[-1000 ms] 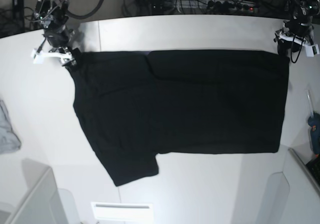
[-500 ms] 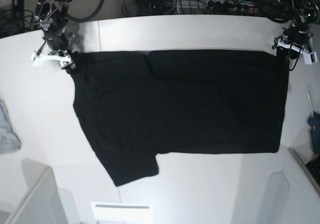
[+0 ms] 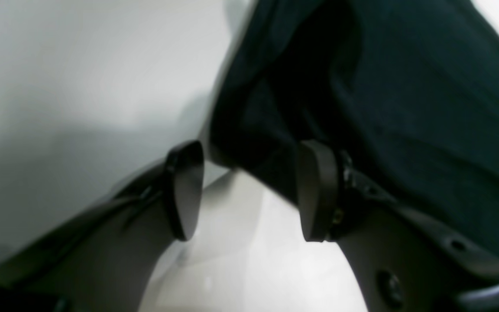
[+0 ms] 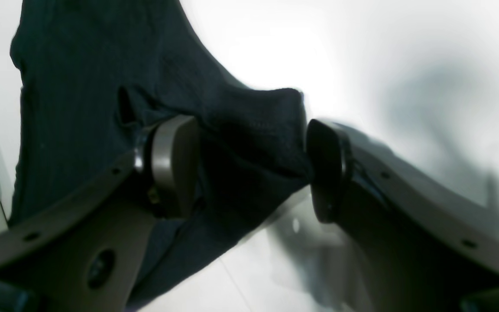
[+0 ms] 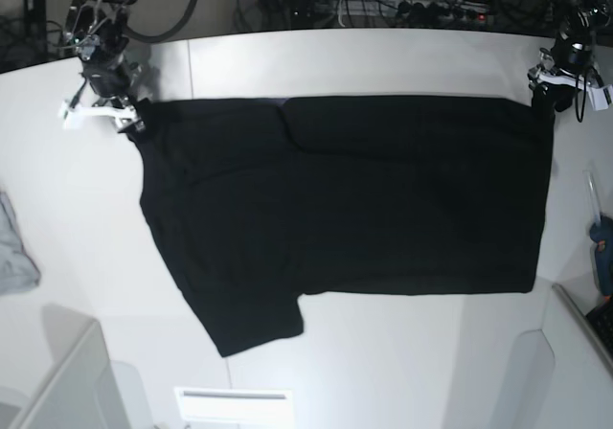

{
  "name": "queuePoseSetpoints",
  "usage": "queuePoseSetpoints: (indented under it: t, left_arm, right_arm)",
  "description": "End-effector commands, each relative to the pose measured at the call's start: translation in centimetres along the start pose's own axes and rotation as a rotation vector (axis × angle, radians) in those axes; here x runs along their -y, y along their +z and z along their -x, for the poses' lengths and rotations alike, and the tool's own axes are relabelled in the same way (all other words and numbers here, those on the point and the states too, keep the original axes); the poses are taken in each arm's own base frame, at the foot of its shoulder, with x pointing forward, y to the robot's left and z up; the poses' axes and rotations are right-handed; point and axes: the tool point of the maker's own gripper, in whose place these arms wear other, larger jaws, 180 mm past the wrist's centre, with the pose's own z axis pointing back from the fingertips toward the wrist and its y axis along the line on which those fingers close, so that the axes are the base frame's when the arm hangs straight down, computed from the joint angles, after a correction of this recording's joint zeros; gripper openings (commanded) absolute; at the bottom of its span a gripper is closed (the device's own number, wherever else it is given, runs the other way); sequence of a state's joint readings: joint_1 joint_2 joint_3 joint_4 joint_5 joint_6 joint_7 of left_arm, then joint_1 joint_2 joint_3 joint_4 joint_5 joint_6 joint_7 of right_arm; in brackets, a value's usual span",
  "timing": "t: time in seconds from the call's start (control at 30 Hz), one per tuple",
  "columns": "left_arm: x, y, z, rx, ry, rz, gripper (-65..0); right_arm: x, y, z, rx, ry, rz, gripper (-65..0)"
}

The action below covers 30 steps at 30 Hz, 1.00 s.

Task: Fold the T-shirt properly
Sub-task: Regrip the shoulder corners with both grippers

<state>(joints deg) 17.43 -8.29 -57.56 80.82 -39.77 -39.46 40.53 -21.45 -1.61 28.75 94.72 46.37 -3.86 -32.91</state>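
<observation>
Left pincer (image 5: 558, 82) lifted slightly, both pincers parted, T-shirt (image 5: 364, 199) corners between jaws, right pincer (image 4: 249, 169).

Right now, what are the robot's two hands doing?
Left gripper: open, T-shirt corner between its jaws.
Right gripper: open around a T-shirt corner.
</observation>
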Motion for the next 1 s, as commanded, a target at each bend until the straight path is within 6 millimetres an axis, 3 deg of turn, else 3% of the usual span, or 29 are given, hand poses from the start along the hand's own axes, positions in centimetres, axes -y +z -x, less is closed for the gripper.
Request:
queuePoseSetpoints:
  t: [0.0, 0.3, 0.7, 0.8, 0.93, 0.97]
  left_arm:
    - [0.1, 0.3, -1.6, 0.041, -0.014, 0.017, -31.9]
    - [-0.5, -1.8, 1.5, -0.038, 0.104, 0.024, -31.9]
    - [-0.2, -2.5, 0.7, -0.024, 0.103, 0.038, -33.2]
    - [-0.3, -2.4, 0.8, -0.028, 0.103, 0.036, -41.3]
    - [-0.3, -2.3, 0.7, -0.028, 0.094, 0.034, -65.0]
    - [-0.4, -2.1, 0.8, -0.033, 0.091, 0.030, -65.0]
  right_arm:
    - [1.0, 0.0, 0.8, -0.039, 0.004, 0.044, -28.1]
    - [1.0, 0.0, 0.6, -0.037, 0.015, 0.044, -28.1]
    - [1.1, 0.0, 0.5, -0.035, 0.013, 0.045, -28.2]
    - [1.1, 0.0, 0.5, -0.032, 0.008, 0.046, -31.1]
    - [0.5, -0.2, -0.1, -0.019, 0.009, 0.033, -45.5]
    - [0.5, -0.2, -0.2, -0.017, 0.010, 0.032, -48.5]
